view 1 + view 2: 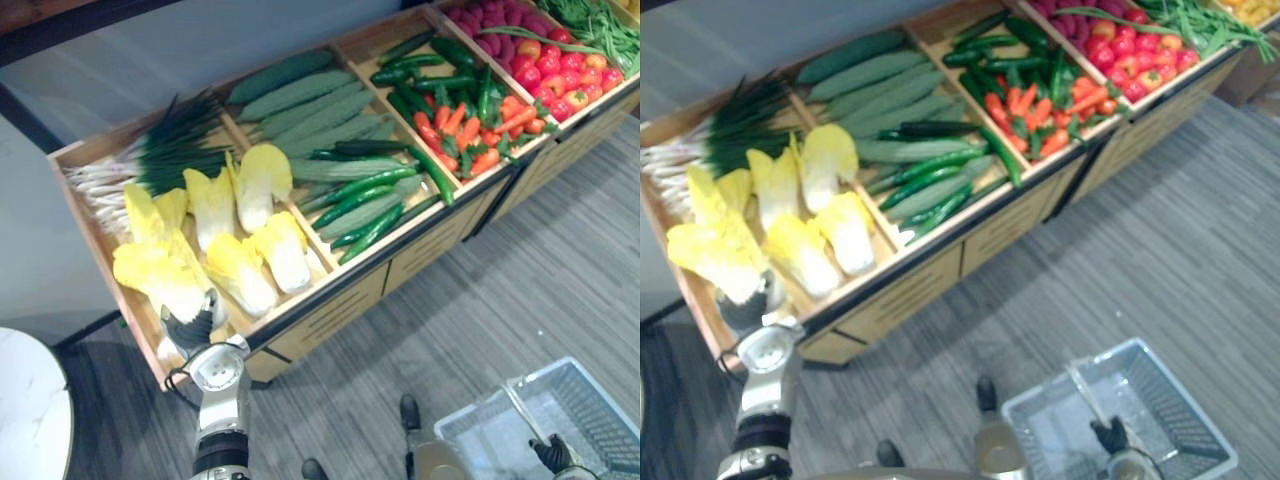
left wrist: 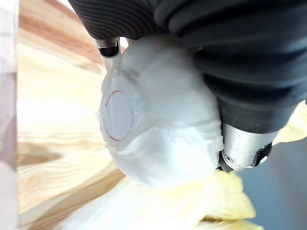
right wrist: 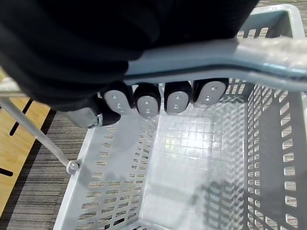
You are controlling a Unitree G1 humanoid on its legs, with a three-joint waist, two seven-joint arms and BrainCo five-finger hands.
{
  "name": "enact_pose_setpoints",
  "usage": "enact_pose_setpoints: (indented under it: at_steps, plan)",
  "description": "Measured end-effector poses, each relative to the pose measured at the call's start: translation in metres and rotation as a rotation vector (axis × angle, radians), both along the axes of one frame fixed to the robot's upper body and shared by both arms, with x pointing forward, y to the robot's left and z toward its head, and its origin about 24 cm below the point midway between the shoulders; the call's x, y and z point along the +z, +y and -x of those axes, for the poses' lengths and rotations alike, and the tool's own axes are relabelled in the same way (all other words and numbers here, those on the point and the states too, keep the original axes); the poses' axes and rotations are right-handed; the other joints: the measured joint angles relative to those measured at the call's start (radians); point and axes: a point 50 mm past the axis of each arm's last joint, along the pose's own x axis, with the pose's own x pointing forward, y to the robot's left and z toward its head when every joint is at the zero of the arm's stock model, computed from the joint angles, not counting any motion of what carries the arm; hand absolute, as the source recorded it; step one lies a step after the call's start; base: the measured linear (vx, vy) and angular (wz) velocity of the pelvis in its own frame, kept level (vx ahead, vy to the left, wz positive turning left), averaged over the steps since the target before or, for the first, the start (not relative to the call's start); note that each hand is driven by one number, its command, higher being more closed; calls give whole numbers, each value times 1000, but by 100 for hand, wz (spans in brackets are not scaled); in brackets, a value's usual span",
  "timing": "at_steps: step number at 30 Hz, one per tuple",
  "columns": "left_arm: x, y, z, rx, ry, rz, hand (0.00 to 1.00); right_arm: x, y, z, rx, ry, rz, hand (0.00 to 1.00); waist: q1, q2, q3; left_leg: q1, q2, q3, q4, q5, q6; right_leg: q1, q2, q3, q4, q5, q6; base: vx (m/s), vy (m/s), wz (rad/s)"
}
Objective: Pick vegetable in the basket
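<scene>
Left hand grips a cabbage (right hand holds basket).

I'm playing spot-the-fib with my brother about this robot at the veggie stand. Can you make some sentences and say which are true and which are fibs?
1. The left hand has its fingers round a yellow cabbage. True.
2. The basket is full of carrots. False: nothing lies in it yet.
3. The right hand holds the basket by its handle. True.
4. The carrots share a compartment with the cabbages. False: they lie in another compartment further to the right, among green vegetables.
</scene>
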Motion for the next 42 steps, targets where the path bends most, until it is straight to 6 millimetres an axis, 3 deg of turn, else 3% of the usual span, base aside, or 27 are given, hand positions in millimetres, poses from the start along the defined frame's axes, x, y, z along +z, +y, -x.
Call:
enact_pose_setpoints:
  at_steps: [3,10,15,18,21,24,28,31,36,38,42]
  plan:
    - [1,0,7,16,-34,27,100,-3,-3,14,-34,37,-5,100,5,-3,-29,-3,1,-24,-4,5,7,16,0,-24,0,-4,-3,-96,-64,21]
    - [14,12,17,96,-95,6,100,-9,4,24,-52,70,-31,100,15,-31,-88,-3,0,-38,-23,21,11,20,-6,-40,0,-6,-6,-33,-34,8]
    - [60,5,15,88,-246,-148,100,-10,4,29,-90,67,-44,100,32,-50,-114,11,-4,-46,-56,42,12,22,-6,-34,-5,0,2,12,-22,3]
    - [84,-14,10,-28,-312,-274,100,-4,-5,22,-81,47,-32,100,36,-50,-118,15,-8,-43,-54,39,13,30,-4,-27,-11,2,5,5,-2,-5]
    - [96,-37,3,-224,-332,-400,100,19,-24,-7,1,-39,24,100,41,-47,-120,44,-13,12,-53,25,11,24,4,30,-13,9,14,13,8,-53]
    - [99,-66,0,-479,-355,-473,100,56,-46,-47,146,-145,117,100,35,-36,-125,68,-18,76,-48,2,10,13,15,96,-14,15,23,5,8,-62]
    - [98,-96,-1,-748,-386,-515,100,93,-48,-97,338,-223,191,100,33,-27,-129,120,-22,177,-34,-30,5,12,39,196,-14,25,34,19,5,-75]
    - [96,-108,0,-878,-394,-504,100,105,-38,-118,453,-237,218,100,33,-20,-126,154,-22,248,-9,-61,0,7,52,268,-11,34,41,9,3,-78]
    - [90,-142,6,-1147,-408,-457,100,117,-2,-140,664,-276,214,100,35,-6,-125,211,-11,430,63,-128,-20,-5,102,423,10,44,54,-17,-2,-96]
    - [95,-163,12,-1295,-448,-444,100,132,16,-150,778,-327,233,100,34,5,-118,238,6,517,114,-165,-32,-5,132,489,26,46,57,-42,-41,-91]
    - [107,-184,19,-1464,-519,-444,100,149,41,-161,933,-372,243,100,33,14,-114,261,44,613,200,-214,-53,-18,181,558,56,46,59,-18,-45,-72]
